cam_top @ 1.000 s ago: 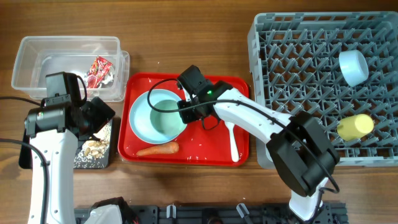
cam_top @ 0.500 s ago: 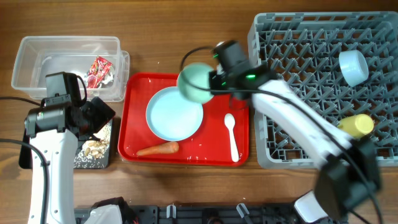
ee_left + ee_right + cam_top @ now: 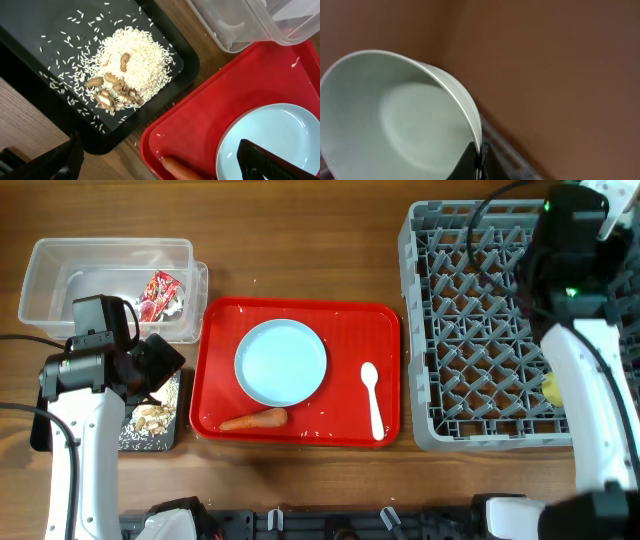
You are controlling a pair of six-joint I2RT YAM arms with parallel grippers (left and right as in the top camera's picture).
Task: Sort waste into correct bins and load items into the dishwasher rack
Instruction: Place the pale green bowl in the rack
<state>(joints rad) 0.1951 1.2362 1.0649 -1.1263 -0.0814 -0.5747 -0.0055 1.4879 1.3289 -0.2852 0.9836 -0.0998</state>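
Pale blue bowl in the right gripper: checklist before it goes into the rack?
1. Grip: right gripper pinches the pale blue round bowl by its rim: ok.
2. Position: right arm is over the grey pegged plastic dishwasher rack: ok.
3. Free slot below the bowl: cannot tell, the arm hides it.
4. Clearance: left gripper open, away from the rack: ok.
5. Flat red serving tray unloaded: not ok; light blue round plate, white plastic spoon, small orange carrot lie on it.
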